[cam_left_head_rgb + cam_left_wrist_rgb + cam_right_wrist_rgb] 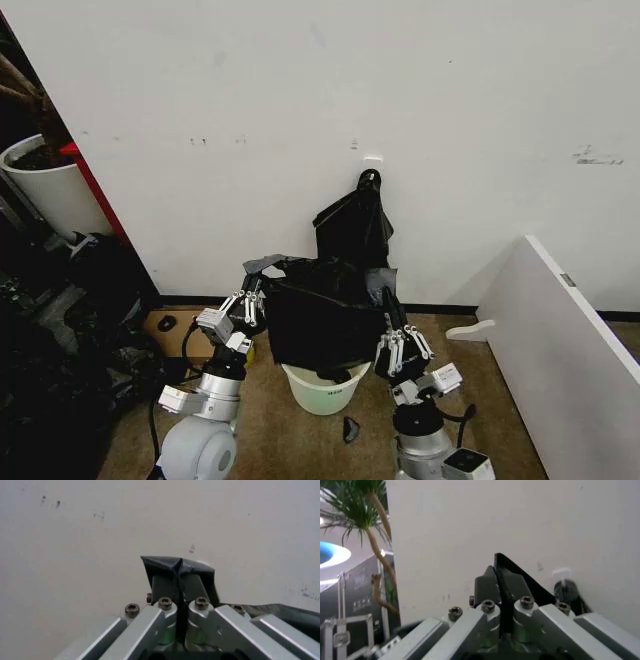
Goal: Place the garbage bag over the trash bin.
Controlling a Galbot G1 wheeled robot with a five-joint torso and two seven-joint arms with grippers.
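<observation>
White wall (300, 100) behind; on the floor the trash bin (322, 390) stands beneath the garbage bag (320, 320), stretched between left tool (248, 297) at nine o'clock and right tool (392, 320) at three, both clenched on its edge

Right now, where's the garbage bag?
In the head view, the garbage bag hangs stretched between the left gripper and right gripper, just above the trash bin, in front of the white wall.
</observation>
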